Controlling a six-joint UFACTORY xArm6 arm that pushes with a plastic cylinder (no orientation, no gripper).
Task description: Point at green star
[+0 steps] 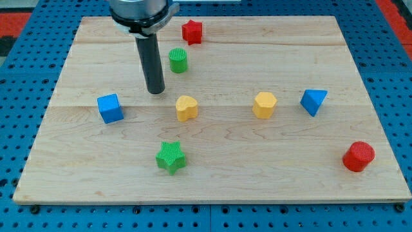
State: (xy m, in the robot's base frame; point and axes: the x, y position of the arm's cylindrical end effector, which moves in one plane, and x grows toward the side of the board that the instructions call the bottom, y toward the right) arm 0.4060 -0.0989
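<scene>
- While the task is to point at the green star [170, 157], my tip [156, 91] rests on the wooden board [360, 58] in the upper left of the frame, well apart from that star.
- The green star lies low in the frame, left of centre, near the board's bottom edge and free of any neighbour.
- My tip is a bare rod with nothing to open or close; it touches no block, standing between the green cylinder [178, 60] above right and the blue cube [110, 108] below left.
- Step in hand, as judged: the approach, not yet completed.
- Next move, as judged: slide toward the frame's bottom and slightly right, passing left of the yellow heart [187, 107], and stop just beside the star without nudging it.
- Other blocks sit well clear on the right.
</scene>
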